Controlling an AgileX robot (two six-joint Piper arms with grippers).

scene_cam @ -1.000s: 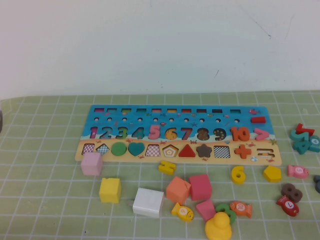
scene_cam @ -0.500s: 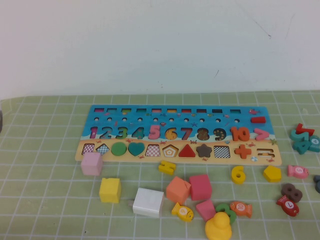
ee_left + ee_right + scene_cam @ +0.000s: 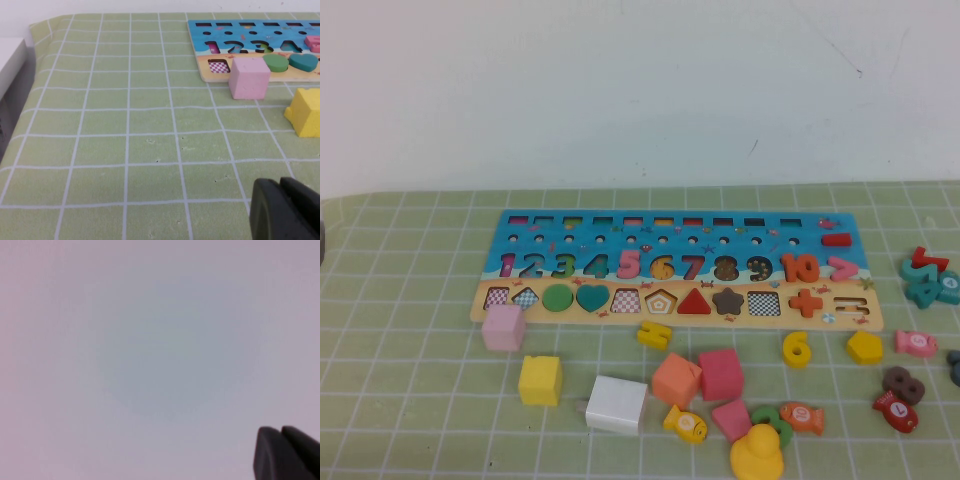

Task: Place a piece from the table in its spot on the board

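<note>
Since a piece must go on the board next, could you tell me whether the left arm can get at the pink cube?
Probably yes: the left tool hovers low over bare cloth, the pink cube stands unobstructed beside the board. The right tool faces only a blank surface.

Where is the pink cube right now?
In the high view the pink cube sits on the robot's left, touching the board's front-left corner, with the yellow cube just nearer the robot.
</note>
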